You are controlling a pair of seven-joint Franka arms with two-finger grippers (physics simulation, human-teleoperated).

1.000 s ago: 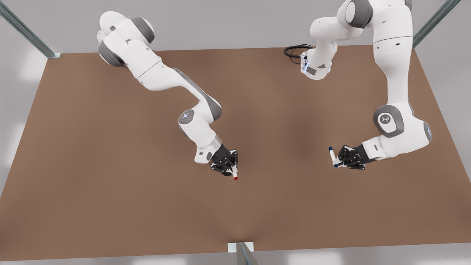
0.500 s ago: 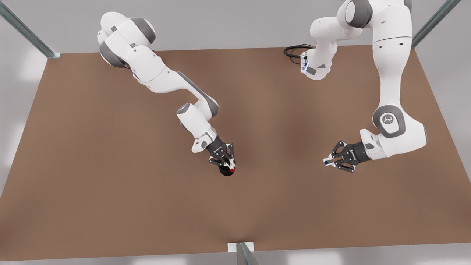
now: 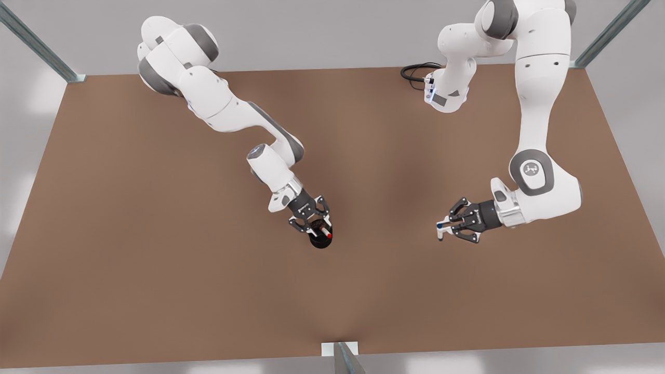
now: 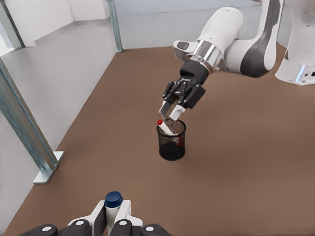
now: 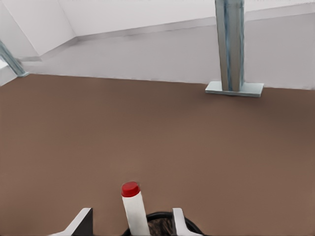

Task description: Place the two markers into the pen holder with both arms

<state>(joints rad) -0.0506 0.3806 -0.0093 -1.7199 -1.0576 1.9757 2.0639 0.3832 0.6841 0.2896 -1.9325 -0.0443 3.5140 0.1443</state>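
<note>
Readable text: none on the table, the arms, the markers or the holder.
Numbers: none.
Brand words: none legible.
Sign: a small pale emblem on the grey joint cover (image 3: 531, 169) of the arm at the front view's right; its shape cannot be made out as letters.
Sign: a faint pale mark on the grey joint cover (image 3: 255, 151) of the arm at the front view's left; not readable.
</note>
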